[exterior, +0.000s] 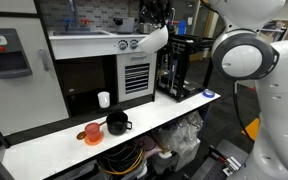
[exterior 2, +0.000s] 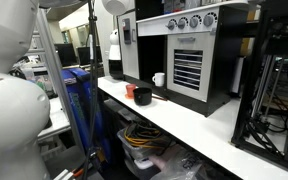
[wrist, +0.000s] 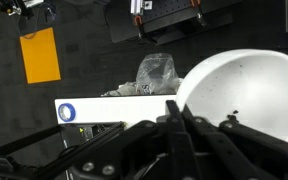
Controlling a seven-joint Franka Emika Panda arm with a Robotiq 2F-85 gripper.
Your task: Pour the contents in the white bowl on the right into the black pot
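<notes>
In an exterior view the pot (exterior: pixel 117 123) sits on the counter (exterior: pixel 44 150), just beside an orange cup (exterior: pixel 92 133). The white shape high above is probably the bowl (exterior: pixel 156 38). In the wrist view the gripper (wrist: pixel 174 108) is pinched narrow on the bowl's rim.

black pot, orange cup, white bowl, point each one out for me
black pot (exterior: pixel 117 124), in an exterior view, on its side wall
orange cup (exterior: pixel 92 133), in an exterior view, on its side
white bowl (wrist: pixel 244 95), wrist view, on its inner wall
</notes>
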